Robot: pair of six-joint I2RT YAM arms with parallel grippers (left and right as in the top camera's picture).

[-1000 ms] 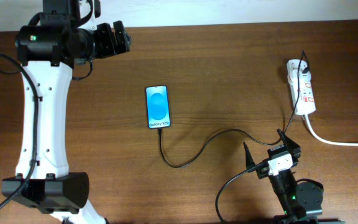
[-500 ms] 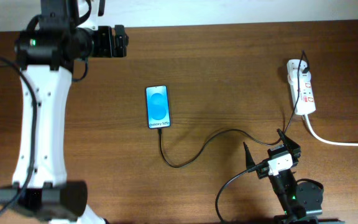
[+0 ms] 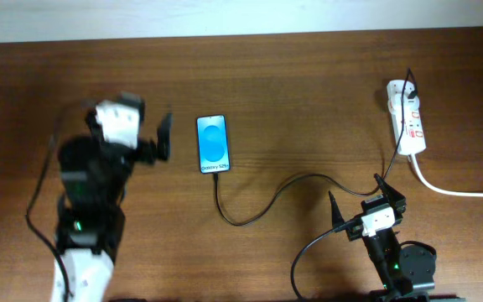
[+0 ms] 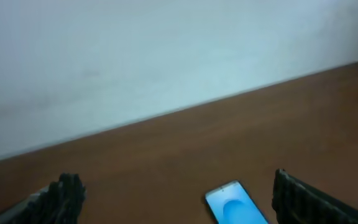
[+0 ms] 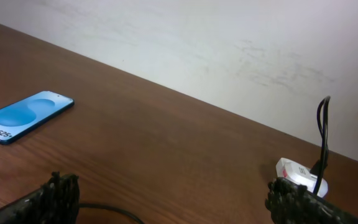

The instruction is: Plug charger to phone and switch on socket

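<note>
The phone (image 3: 213, 143) lies flat mid-table with its blue screen lit; it also shows in the left wrist view (image 4: 235, 204) and the right wrist view (image 5: 23, 116). The thin black charger cable (image 3: 258, 210) meets the phone's near end, loops across the table and runs up to the black plug on the white socket (image 3: 407, 117), also seen in the right wrist view (image 5: 297, 171). My left gripper (image 3: 153, 126) is open and empty, blurred, just left of the phone. My right gripper (image 3: 360, 204) is open and empty near the front right, beside the cable (image 5: 104, 211).
The socket's thick white cord (image 3: 459, 191) runs off the right edge. A pale wall (image 4: 166, 56) stands behind the table's far edge. The right arm's base (image 3: 401, 260) sits at the front right.
My left arm has swung down from the back left of the table; its gripper is now beside the phone's left edge. The right arm, phone, cable and socket have not moved.
</note>
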